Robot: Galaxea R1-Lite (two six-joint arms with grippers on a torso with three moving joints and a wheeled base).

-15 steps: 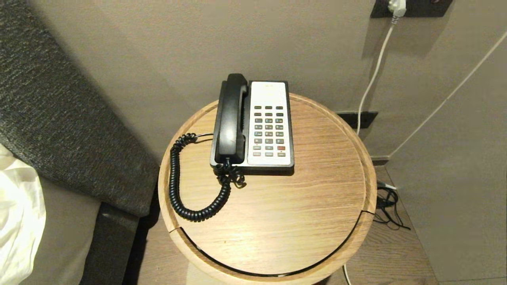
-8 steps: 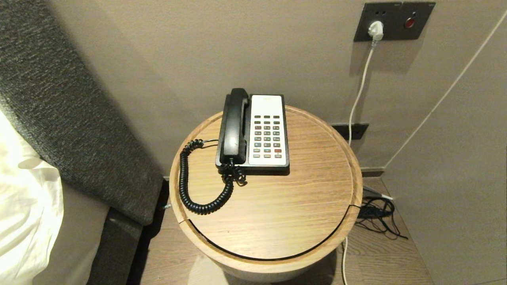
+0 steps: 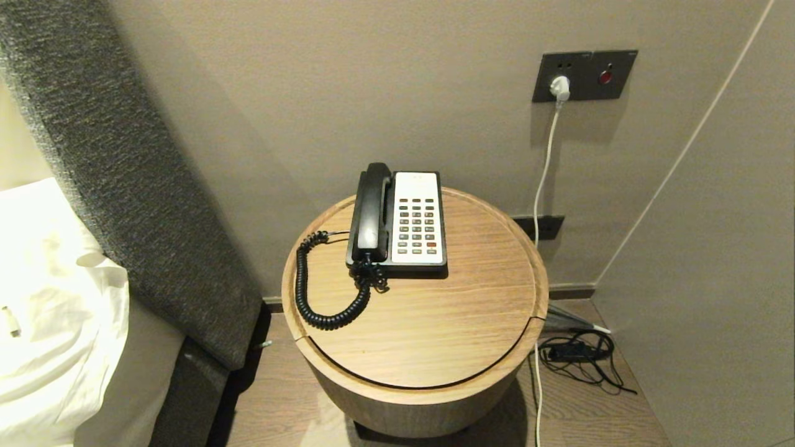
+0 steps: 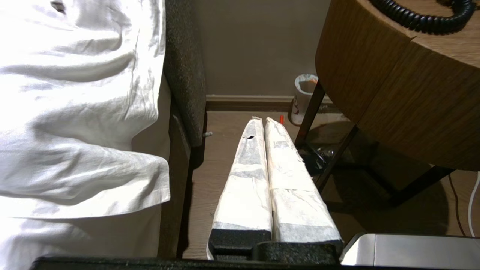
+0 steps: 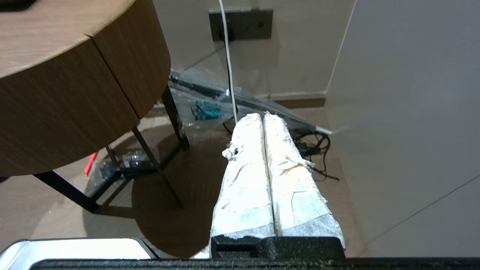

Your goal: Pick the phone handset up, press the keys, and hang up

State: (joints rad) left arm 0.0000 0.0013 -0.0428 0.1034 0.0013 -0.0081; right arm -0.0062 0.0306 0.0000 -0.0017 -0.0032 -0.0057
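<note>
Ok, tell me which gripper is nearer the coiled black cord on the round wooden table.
Left. The left gripper hangs low by the bed, with the coiled black cord above it on the table's near edge. The right gripper hangs low at the table's other side.

Beige walls [image 3: 397,81] meet a wood-plank floor [image 3: 279,397], with a dark upholstered headboard [image 3: 124,186], white bedding [image 3: 56,298], a round wooden bedside table [image 3: 435,335] and a dark wall socket plate [image 3: 584,74].

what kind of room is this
Most likely a hotel bedroom: a bed with white bedding and a padded grey headboard, and beside it a round wooden bedside table bearing a corded desk phone.
</note>
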